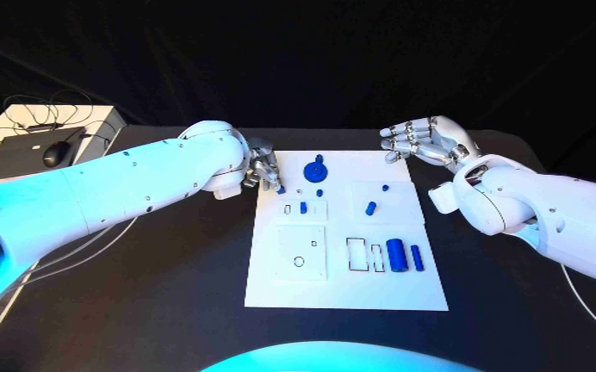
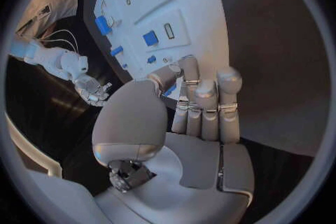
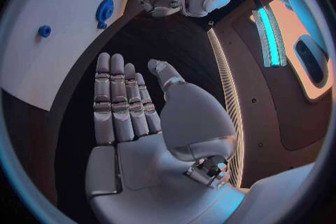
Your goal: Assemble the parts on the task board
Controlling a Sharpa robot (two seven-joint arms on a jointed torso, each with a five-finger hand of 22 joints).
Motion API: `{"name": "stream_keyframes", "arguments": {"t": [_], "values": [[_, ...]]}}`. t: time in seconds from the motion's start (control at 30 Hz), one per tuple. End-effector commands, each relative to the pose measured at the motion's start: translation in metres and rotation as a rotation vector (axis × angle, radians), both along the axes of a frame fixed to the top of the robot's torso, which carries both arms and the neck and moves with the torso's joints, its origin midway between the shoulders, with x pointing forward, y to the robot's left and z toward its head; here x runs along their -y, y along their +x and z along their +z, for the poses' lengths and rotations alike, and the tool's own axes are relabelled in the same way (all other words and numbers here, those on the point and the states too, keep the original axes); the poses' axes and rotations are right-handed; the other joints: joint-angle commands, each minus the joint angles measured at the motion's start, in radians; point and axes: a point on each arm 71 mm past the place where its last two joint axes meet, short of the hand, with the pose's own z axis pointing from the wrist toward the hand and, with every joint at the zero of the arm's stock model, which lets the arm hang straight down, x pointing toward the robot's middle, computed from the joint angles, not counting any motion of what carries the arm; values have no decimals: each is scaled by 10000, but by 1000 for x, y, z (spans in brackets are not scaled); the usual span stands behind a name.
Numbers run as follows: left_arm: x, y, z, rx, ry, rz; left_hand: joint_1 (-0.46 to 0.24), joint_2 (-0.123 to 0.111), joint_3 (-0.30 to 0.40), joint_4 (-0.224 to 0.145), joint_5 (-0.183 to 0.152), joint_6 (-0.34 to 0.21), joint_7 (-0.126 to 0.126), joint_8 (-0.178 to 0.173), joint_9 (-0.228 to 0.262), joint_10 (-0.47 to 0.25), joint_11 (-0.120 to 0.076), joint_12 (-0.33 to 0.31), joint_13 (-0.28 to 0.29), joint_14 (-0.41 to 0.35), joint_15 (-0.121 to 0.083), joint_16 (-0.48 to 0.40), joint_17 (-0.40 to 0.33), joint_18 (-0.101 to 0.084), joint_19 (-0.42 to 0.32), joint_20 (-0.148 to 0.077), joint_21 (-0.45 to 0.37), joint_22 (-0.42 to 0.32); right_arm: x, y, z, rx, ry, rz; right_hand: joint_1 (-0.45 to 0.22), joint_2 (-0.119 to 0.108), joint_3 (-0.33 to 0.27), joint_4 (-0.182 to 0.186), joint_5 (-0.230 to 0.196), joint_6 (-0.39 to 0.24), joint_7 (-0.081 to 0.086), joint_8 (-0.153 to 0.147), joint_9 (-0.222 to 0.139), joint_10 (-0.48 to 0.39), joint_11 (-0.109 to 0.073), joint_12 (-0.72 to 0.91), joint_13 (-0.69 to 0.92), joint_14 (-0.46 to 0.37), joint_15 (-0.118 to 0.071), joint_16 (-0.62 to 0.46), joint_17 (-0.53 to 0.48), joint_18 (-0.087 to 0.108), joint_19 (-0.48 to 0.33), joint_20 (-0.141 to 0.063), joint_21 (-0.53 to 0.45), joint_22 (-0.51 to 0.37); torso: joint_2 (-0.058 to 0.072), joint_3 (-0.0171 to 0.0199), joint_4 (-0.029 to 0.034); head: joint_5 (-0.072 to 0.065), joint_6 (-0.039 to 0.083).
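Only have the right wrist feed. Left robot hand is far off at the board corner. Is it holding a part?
Observer: Cannot tell. The left wrist view shows the left robot hand with its fingertips down at the edge of the task board, a small blue part right by them.
Operator: What's on the board's near half?
Observer: In the head view, a large blue cylinder lies near the right edge, with a thinner blue peg beside it.

One white task board (image 1: 348,290). Seven blue parts (image 1: 396,254) visible on it. Two hands (image 1: 420,141) present. One black surface (image 1: 186,303).
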Motion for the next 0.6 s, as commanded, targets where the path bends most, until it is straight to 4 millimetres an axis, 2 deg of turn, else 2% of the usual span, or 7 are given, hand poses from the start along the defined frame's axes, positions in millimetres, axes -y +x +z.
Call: {"name": "stream_keyframes", "arguments": {"t": [0.03,0.17,0.23,0.37,0.6], "values": [[1,1,7,906,-457,58,-79,-198,72,7,433,302,-26,704,491,206,-33,-105,-40,202,-37,78,248,-176,155,-21,222,708,-1,-1,0,36,-6,141,29,-77,37,36,35,-15,62,-45,-15,73,28,-55,-13,9,-44,-42,2,-147,-49,9,65,12,-1,-4,6,-1,2],[-1,-1,10,1176,-660,139,-264,-399,101,-6,853,453,-131,772,703,499,-120,-219,-80,462,-107,168,628,-262,302,-102,487,758,-1,-1,0,40,-4,141,29,-77,37,36,35,-15,62,-45,-15,73,28,-55,-13,9,-44,-42,2,-147,-49,9,65,12,5,-7,5,-7,-6],[-2,-2,11,1298,-774,190,-397,-556,39,-24,1235,598,-239,842,922,742,-194,-282,-79,665,-156,273,962,-332,429,-163,728,810,0,-1,0,43,-7,132,29,-77,37,36,35,-15,62,-45,-15,73,28,-55,-13,9,-44,-42,2,-147,-49,9,65,12,4,-8,8,-6,-10],[-3,-5,12,1327,-939,289,-528,-666,-128,-59,1865,666,-322,868,1421,1038,-257,-511,-10,799,-206,240,1322,-438,553,-248,985,861,0,-1,0,45,-10,120,29,-77,37,36,35,-15,62,-45,-15,73,28,-55,-13,9,-44,-42,2,-147,-49,9,65,12,-3,-5,6,-5,-13],[-9,-11,12,928,-1328,669,-758,-690,-84,-132,2051,778,-410,676,2072,1257,-317,-693,339,951,-231,184,1804,-486,625,-259,1222,902,0,-1,0,50,-13,107,29,-77,37,36,35,-15,62,-45,-15,73,28,-55,-13,9,-44,-42,2,-147,-49,9,65,12,-11,18,6,22,-5]]}}
